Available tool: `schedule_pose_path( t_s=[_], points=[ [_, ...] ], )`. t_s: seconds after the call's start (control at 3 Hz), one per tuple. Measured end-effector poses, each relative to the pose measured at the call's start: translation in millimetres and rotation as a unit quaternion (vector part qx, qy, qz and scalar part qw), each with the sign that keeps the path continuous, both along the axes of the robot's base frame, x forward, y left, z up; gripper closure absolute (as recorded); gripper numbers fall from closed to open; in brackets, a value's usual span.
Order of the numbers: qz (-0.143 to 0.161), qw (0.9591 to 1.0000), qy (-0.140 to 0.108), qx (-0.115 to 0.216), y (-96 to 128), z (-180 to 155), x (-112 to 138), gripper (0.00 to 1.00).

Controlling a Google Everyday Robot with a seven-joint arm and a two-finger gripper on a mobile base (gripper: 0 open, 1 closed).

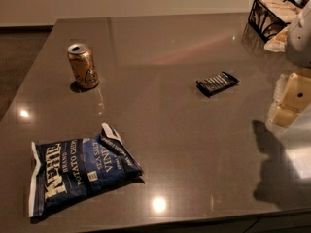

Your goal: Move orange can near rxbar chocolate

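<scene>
The orange can stands upright on the grey table at the far left, with its silver top and pull tab showing. The rxbar chocolate, a flat black bar with pale stripes, lies right of the table's middle. My gripper hangs at the right edge of the view, above the table, a little right of and nearer than the bar. It is far from the can and holds nothing that I can see.
A large blue Kettle chip bag lies at the front left. A black wire basket with pale contents stands at the back right corner. The table's front edge runs along the bottom of the view.
</scene>
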State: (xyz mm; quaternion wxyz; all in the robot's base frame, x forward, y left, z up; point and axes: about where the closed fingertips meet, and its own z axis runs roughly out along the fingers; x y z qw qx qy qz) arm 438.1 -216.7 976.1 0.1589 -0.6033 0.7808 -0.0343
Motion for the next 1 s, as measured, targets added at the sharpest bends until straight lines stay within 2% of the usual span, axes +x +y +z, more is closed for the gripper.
schedule_pose_path(
  t_s=[0.33, 0.67, 1.0],
  points=[
    [0.000, 1.0000, 0.000, 0.000, 0, 0, 0, 0.00],
    [-0.001, 0.9999, 0.003, 0.016, 7, 2, 7, 0.00],
    [0.002, 0.9989, 0.007, 0.046, 32, 3, 30, 0.00]
  ],
)
